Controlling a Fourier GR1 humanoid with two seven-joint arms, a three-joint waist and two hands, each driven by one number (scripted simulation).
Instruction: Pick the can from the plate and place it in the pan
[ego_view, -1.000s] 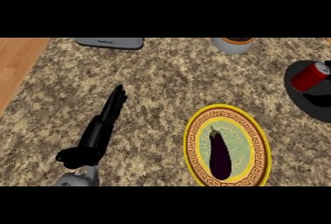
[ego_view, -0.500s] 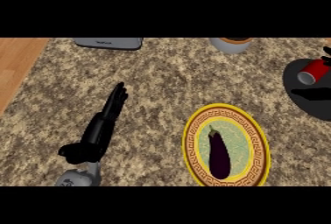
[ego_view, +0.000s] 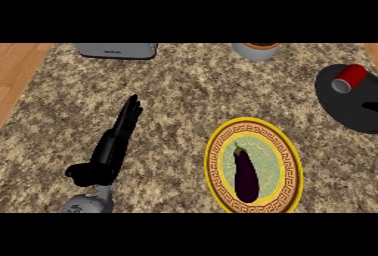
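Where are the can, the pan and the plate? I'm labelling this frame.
can (ego_view: 348, 79), head view, on its red side.
pan (ego_view: 347, 107), head view, on its bare dark floor.
plate (ego_view: 255, 124), head view, on its yellow rim.

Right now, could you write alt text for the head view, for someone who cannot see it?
A red metal can lies tipped on its side in a black round pan at the right edge of a speckled stone counter. A dark purple eggplant lies on a yellow-rimmed patterned plate; the left robot hand rests open.

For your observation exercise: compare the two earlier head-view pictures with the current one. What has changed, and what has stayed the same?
The red can went from upright to lying tipped over in the black pan. The left hand, the eggplant and its yellow plate stayed put. No right hand shows.
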